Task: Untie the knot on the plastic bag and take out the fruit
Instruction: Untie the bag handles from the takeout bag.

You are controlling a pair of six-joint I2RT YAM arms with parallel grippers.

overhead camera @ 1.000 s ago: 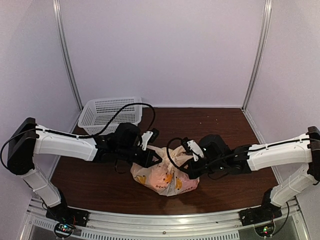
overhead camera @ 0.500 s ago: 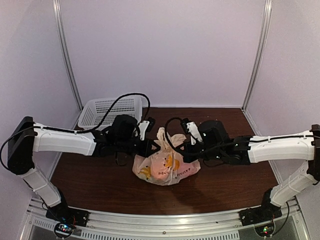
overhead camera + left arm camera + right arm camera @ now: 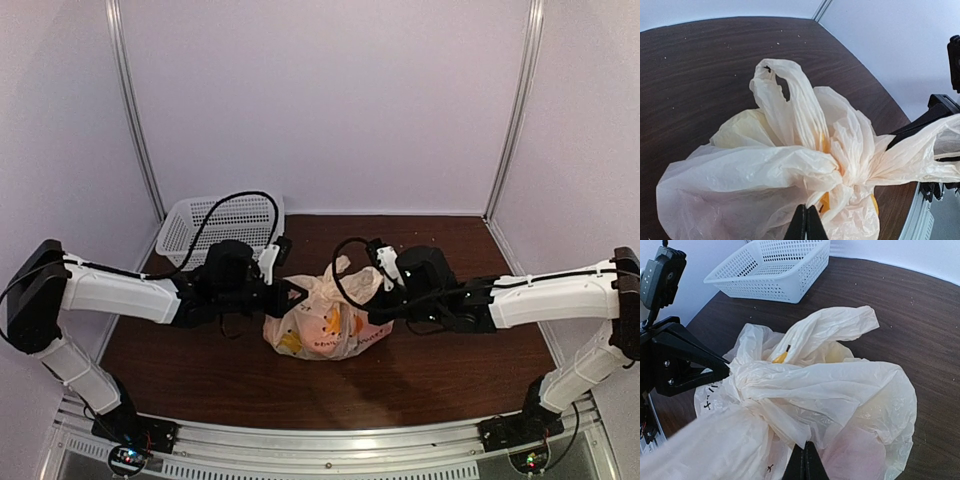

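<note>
Dark wooden table (image 3: 450,370) under pale walls, with a white perforated basket (image 3: 225,222) at the far left corner. The plastic bag (image 3: 325,330) sits at the table's centre, between the two arms and well apart from the basket. The left gripper (image 3: 293,297) has its jaws closed flat on a fold of film at the bag's left side. The right gripper (image 3: 377,312) has its jaws pinched on a stretched tail of film at the right side. The knot (image 3: 840,170) is a bunched twist between the two grips, not yet undone, with a thin loop (image 3: 802,107) standing up beside it. The fruit (image 3: 824,201) is inside the bag and shows as orange glimpses between folds and a pink shape through the thin film.

The step in hand appears to be working the knot loose by opposed tension. Done well, the pulls are probably slow, level and equal, so the thin film stretches without tearing. If the twist tightens instead, one gripper would need a fresh hold closer to the knot. Keeping the bag low on the table should stop the fruit's weight from dragging on the neck.
</note>
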